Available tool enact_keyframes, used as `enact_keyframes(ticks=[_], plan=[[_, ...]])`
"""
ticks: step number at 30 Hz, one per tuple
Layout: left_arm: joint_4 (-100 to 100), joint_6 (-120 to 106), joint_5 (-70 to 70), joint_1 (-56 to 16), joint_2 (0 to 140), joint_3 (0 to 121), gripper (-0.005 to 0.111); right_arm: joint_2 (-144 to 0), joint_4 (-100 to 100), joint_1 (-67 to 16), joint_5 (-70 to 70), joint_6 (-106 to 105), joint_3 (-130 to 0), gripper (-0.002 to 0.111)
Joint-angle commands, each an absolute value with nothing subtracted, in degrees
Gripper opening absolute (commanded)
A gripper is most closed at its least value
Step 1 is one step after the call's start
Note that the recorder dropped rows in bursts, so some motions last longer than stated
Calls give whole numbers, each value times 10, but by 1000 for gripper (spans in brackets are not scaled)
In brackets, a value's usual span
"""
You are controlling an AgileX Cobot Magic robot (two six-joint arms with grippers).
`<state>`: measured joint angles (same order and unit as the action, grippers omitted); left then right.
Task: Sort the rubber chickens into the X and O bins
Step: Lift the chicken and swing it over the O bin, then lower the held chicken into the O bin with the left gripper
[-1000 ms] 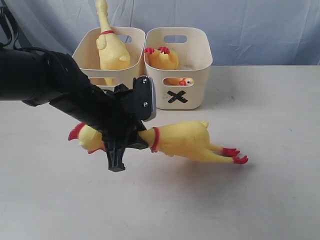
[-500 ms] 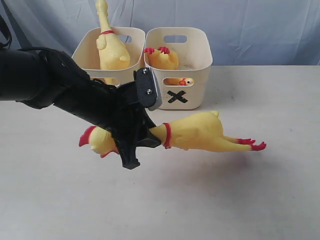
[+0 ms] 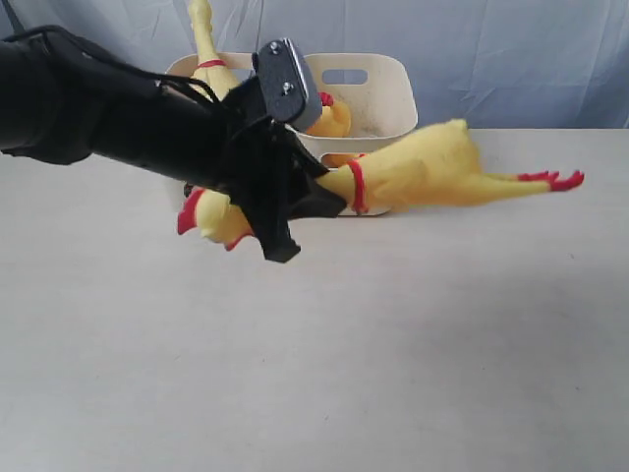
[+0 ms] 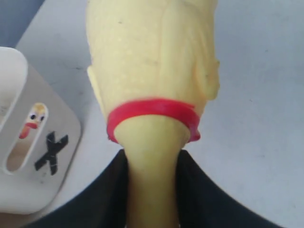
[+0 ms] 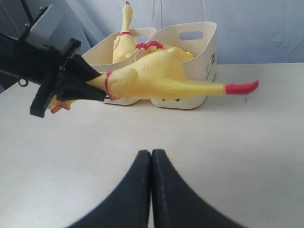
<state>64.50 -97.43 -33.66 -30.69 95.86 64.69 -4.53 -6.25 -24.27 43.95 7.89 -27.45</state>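
Left gripper pinches the chicken by its neck, holding it aloft in front of the X bin. Right gripper is pressed together, empty. Rubber looks light and soft, probably squashy; the narrow neck suits gripping.

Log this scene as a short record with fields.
Left gripper: shut on the neck of a long yellow rubber chicken, held horizontal, clear of the pale table
Right gripper: shut, empty, above the table
Cream plastic tub marked X: second yellow chicken inside
Neighbouring cream tub: third yellow chicken upright, neck sticking out; mark hidden
Unsorted: held chicken
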Motion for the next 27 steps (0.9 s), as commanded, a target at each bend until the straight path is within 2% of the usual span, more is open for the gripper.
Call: enact_keyframes(ticks=[1,7,18,27], plan=[[687,-975,-332,-279,950,680,0,-43,-61,-240,437,77,-271,0],[698,-975,-293,-246,950,704,0,-43,-61,-240,437,77,-271,0],[747,-976,-138,-191,950,715,0,-43,-61,-240,437,77,-271,0],[757,-976,11,-182,950,715,0,-43,-61,-240,437,77,-271,0]])
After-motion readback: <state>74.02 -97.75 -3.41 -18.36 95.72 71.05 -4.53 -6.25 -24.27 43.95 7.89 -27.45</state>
